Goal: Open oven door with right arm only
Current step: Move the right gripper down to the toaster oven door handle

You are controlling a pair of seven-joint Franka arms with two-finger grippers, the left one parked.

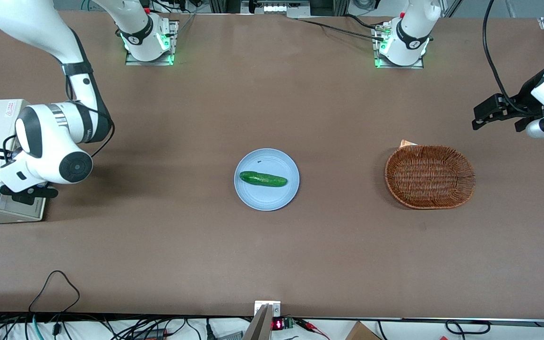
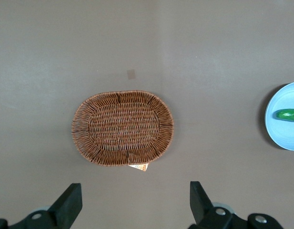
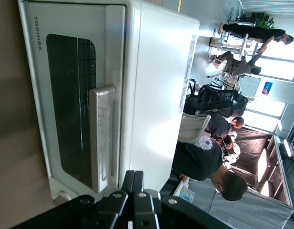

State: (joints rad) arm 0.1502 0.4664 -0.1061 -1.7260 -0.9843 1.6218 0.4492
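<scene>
at the left edge of the frame the gripper (image 1: 26,191), fingers (image 3: 134,188) closed and empty, faced the oven door (image 3: 70,105); they could slip off its handle (image 3: 103,136).

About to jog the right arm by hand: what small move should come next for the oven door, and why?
Probably ease the gripper back, away from the oven. The oven door looks closed against the white oven body, and the shut fingers sit just short of the handle, not touching it; they would need to open before gripping it.
</scene>
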